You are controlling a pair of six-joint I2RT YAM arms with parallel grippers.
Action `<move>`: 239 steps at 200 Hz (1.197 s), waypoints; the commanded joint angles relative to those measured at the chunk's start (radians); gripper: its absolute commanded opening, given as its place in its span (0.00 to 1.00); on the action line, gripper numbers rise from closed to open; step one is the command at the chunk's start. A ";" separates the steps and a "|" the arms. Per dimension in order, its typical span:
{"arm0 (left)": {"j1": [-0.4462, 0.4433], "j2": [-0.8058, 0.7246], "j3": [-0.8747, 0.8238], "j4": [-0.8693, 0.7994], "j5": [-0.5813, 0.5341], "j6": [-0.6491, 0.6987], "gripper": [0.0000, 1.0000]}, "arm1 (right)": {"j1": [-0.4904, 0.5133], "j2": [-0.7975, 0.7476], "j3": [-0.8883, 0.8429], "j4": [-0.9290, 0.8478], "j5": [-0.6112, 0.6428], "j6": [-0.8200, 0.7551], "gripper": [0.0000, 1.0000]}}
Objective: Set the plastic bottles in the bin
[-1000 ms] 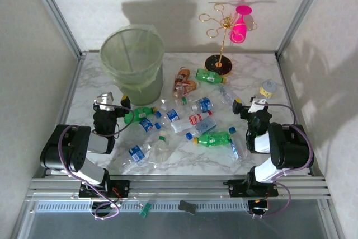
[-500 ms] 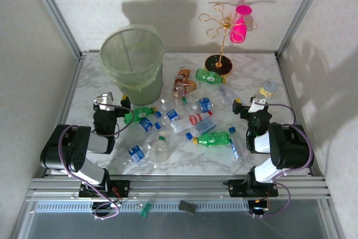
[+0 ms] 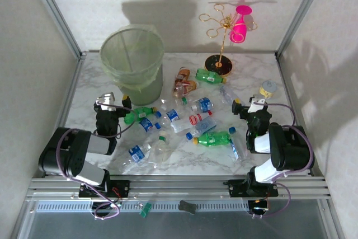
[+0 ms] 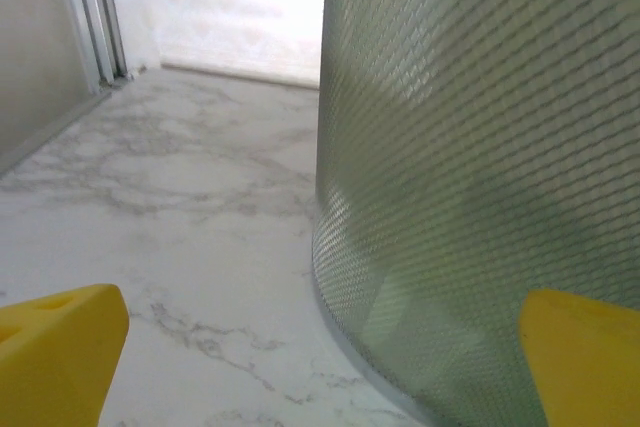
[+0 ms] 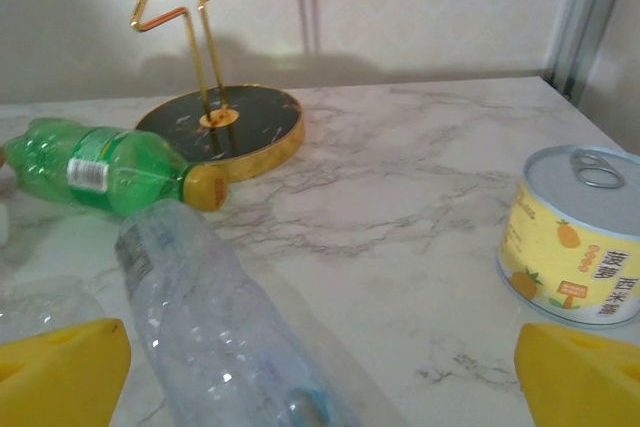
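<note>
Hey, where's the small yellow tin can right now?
In the top view, the tin can stands upright near the table's right edge, just beyond the right gripper and right of the gold stand's black base.

The left arm (image 3: 71, 155) sits folded low at the near left corner, its wrist stretched forward, and the left gripper (image 3: 114, 101) has its jaws spread wide with nothing between them. The right arm (image 3: 284, 150) is folded the same way at the near right, and the right gripper (image 3: 248, 103) is likewise parted wide and empty.

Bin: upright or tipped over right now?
Upright. The bin stands on its base on the table, open mouth facing up; the left wrist view shows its wall rising from the marble.
</note>
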 commanded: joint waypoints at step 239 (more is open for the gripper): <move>-0.583 -0.859 0.605 -1.781 -0.007 -0.621 0.99 | 0.709 -0.684 0.801 -1.822 0.052 0.526 0.99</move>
